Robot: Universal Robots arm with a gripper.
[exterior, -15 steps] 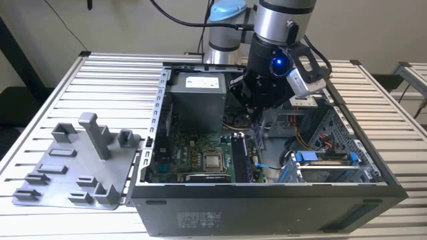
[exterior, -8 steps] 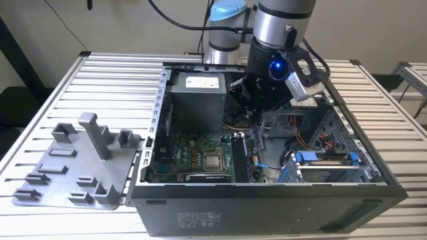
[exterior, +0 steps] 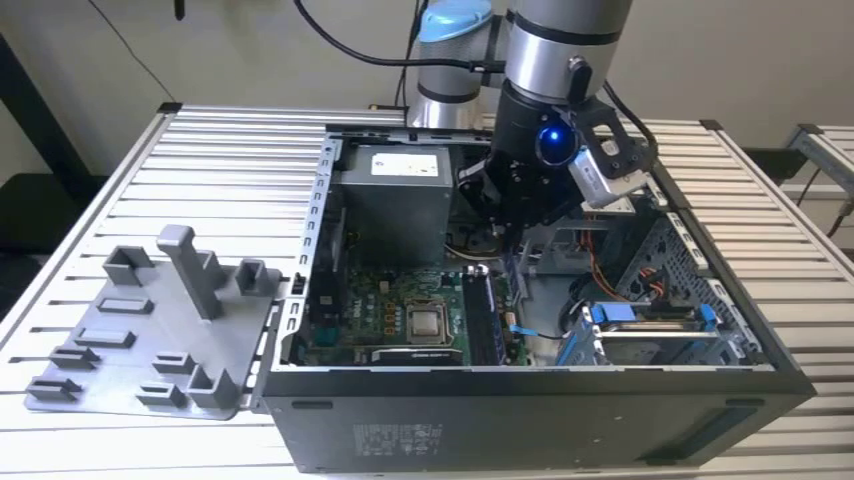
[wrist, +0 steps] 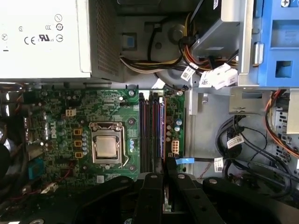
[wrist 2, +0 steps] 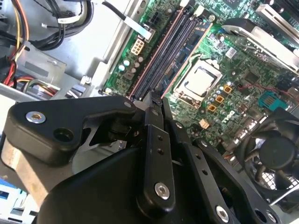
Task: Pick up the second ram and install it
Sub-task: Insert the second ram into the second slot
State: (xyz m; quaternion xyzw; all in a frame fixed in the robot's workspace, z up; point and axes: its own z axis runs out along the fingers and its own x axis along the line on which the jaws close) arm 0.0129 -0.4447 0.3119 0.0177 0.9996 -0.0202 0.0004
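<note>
Slatted metal table (exterior: 120,170), with an open PC case (exterior: 534,425) lying on its side on it. Next to the case, on the exterior view's left, there's a grey plastic tray (exterior: 94,345) with a tall grey post (exterior: 187,265) sticking up.

Inside the case you've got the power supply (exterior: 394,200) at the back, the motherboard (exterior: 360,305) with the CPU socket (exterior: 427,322), and a blue drive bracket (exterior: 641,315) on the exterior view's right.

The arm reaches down into the case, and the gripper (exterior: 514,228) hangs over the back end of the memory slots (wrist: 152,128), just beside the power supply. In both wrist views its fingers (wrist 2: 154,140) are drawn almost together, and their tips sit just over the end of the slot bank. I can see a ram stick sticking out from between them.

As for the second ram (exterior: 481,315), in the exterior view a thin dark strip hangs on edge from the fingers beside the slots, on the drive-bracket side. In the first wrist view it looks like the outermost line (wrist: 162,130) of the bank, but I honestly can't tell stick from empty slot there.

A round fan (wrist 2: 275,149) shows in the second wrist view, past the socket.
</note>
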